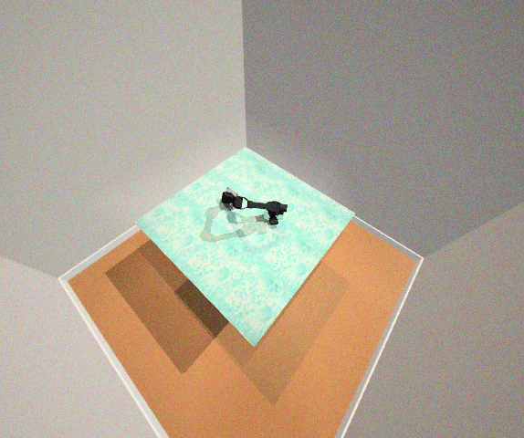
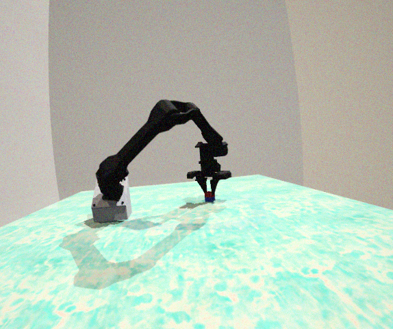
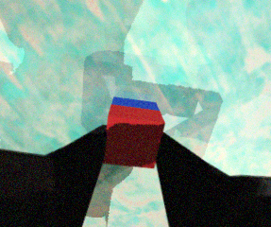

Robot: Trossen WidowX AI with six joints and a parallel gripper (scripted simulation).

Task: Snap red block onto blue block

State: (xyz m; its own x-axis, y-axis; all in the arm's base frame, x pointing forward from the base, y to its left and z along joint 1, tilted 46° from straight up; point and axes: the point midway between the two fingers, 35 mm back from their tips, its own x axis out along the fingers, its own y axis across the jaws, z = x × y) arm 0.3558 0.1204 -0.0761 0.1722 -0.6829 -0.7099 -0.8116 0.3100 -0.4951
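Claw (image 1: 273,221) (image 2: 209,193) (image 3: 132,134) partly closed, gripping the red block (image 2: 209,194) (image 3: 134,142): press straight down onto the blue block (image 2: 209,199) (image 3: 135,103) beneath it, keeping edges aligned.

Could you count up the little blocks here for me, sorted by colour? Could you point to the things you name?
Red: 1, the block (image 2: 209,194) (image 3: 136,142) held in the gripper (image 2: 209,193) (image 3: 132,134)
Blue: 1, the block (image 2: 209,199) (image 3: 136,103) beneath the red one
Total: 2 blocks
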